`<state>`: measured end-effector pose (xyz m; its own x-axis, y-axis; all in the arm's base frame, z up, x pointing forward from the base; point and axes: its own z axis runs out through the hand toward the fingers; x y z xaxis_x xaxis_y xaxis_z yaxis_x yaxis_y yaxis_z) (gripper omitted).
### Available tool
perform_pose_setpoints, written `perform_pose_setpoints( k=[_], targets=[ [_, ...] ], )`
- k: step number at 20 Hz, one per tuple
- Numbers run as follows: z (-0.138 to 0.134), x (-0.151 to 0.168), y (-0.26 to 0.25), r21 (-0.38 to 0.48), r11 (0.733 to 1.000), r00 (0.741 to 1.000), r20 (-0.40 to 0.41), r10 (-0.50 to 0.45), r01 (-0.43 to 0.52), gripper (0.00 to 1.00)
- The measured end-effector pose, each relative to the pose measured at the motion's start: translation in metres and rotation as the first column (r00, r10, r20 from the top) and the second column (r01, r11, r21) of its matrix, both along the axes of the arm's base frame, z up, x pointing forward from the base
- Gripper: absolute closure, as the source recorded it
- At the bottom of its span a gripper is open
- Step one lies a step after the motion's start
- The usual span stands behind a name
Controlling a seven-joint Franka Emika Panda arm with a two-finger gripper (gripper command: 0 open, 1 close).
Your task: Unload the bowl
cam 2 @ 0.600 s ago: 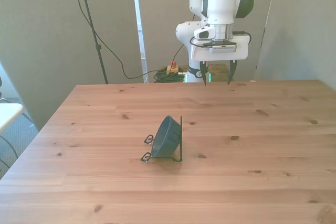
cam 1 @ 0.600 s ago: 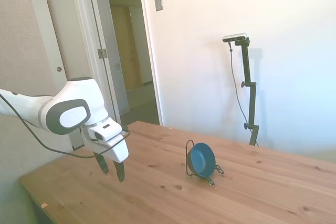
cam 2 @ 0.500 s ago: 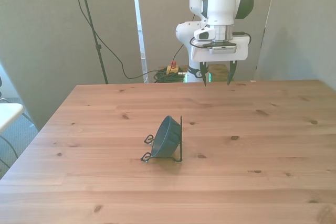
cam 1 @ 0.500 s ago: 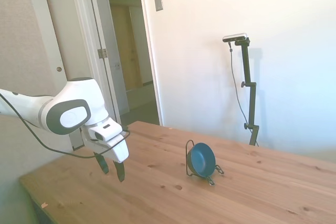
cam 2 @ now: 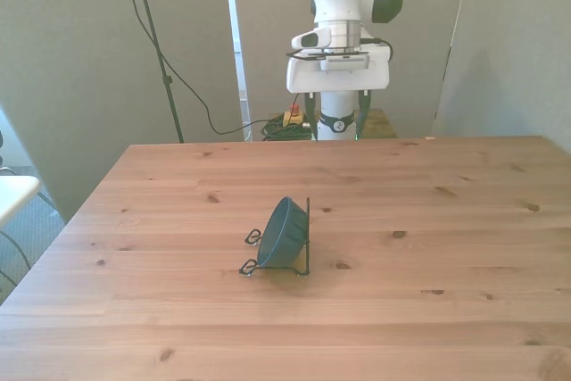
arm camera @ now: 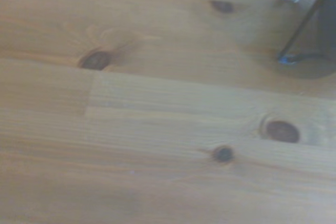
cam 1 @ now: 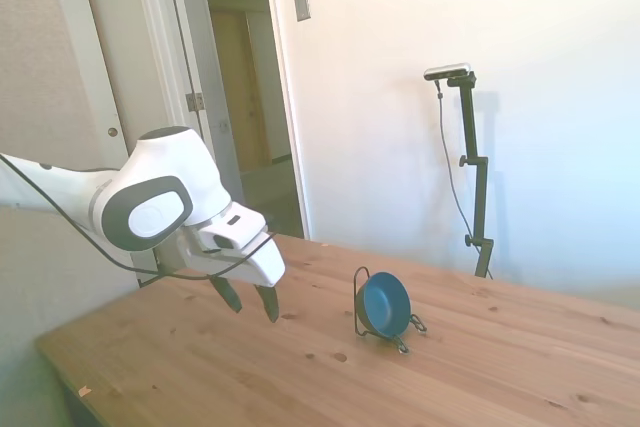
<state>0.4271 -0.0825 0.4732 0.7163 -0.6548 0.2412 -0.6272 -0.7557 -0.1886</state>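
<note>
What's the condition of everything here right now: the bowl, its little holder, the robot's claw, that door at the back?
Bowl: tipped on its side, propped in the wire stand, not yet taken out.
Wire stand: standing on the table, holding the bowl.
Gripper: open, empty, in the air above the table, apart from the bowl.
Door: open onto a hallway.

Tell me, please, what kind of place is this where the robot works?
Probably an ordinary room used as a robot test space, not a factory. An interior door stands open onto a hallway, a light switch sits on the plain wall, and the wooden table holds only the bowl in its wire stand.
</note>
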Motion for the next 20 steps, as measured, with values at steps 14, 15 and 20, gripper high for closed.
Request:
perform_pose_setpoints(
  k=[14,15,20],
  targets=[
    [-0.002,0.08,-0.127,0.065,0.994,0.99,0.113,0.081,-0.088,0.0],
    [-0.004,0.087,-0.132,0.076,0.991,0.987,0.129,0.1,-0.111,0.0],
    [-0.018,0.114,-0.146,0.089,0.971,0.965,0.169,0.203,-0.22,0.0]
  ],
)
